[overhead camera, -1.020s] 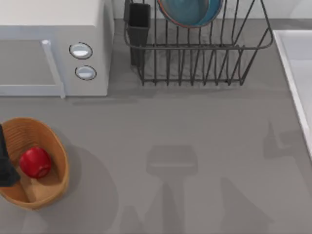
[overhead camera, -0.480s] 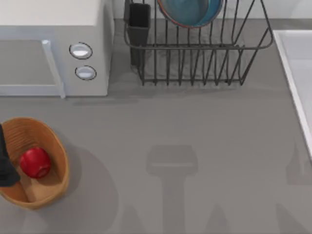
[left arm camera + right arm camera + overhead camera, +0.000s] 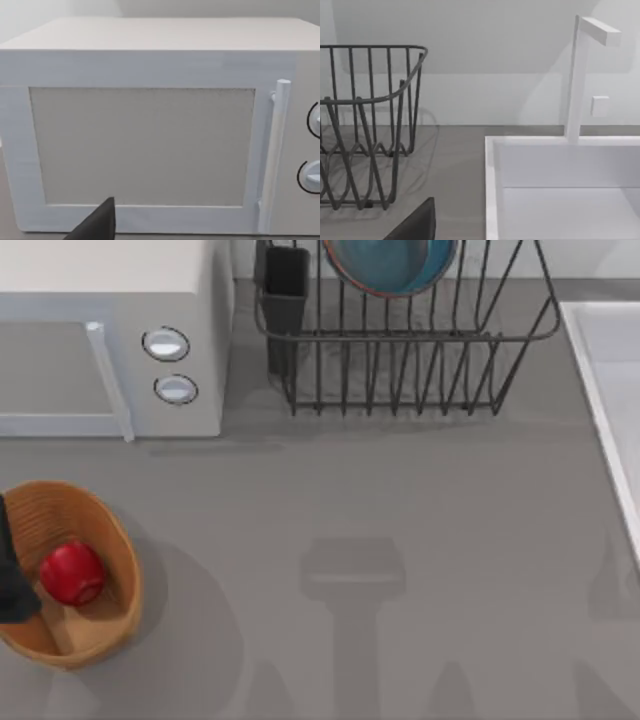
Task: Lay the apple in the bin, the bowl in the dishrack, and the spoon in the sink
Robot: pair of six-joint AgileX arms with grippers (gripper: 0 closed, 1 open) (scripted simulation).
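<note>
Grey table (image 3: 400, 500): one apple (image 3: 71, 573), one bin (image 3: 110, 540), one bowl (image 3: 390, 265), one dishrack (image 3: 400, 370).

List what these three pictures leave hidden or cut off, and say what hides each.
- Bowl: top view, upper part cut by the frame edge.
- Sink: top view, cut by the right edge; right wrist view, its floor cut by the frame edge.
- Bin: top view, left side covered by a dark arm part.
- Spoon: cannot be made out.
</note>
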